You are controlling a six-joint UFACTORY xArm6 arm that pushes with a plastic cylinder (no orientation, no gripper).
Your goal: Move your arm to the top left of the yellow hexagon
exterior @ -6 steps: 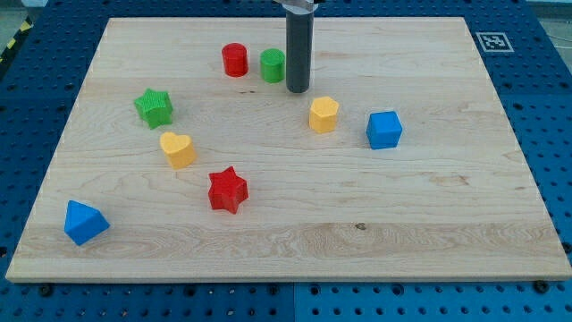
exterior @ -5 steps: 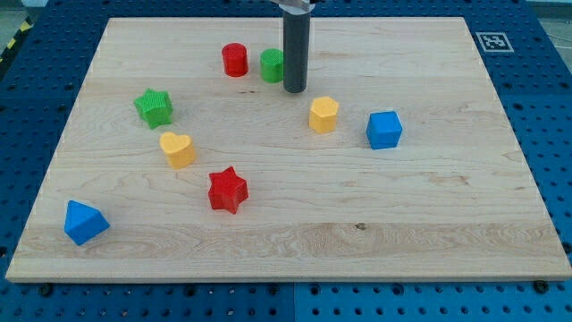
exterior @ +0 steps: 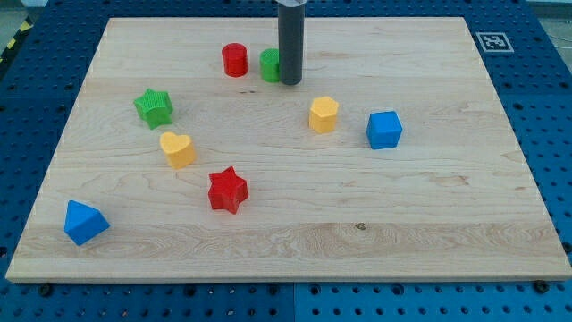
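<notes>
The yellow hexagon [exterior: 323, 114] is sitting on the wooden tabletop [exterior: 429, 206], a little right of centre in the view, and it is serving here as the landmark. My tip [exterior: 290, 83] is resting on the tabletop up and to the view's left of the hexagon, near it but clearly apart. There is no claw on this arm, only the dark rod, so no open or closed state is showing. Just left of the tip, touching or nearly touching the rod, a green cylinder [exterior: 270, 64] is standing, and a red cylinder [exterior: 235, 59] is standing further left of that. Right of the hexagon a blue cube [exterior: 384, 130] is lying nearby. Far left of the hexagon a green star [exterior: 154, 107] and a yellow heart [exterior: 178, 149] are sitting; lower left, a red star [exterior: 227, 190]; far lower left, a blue block [exterior: 85, 223].
</notes>
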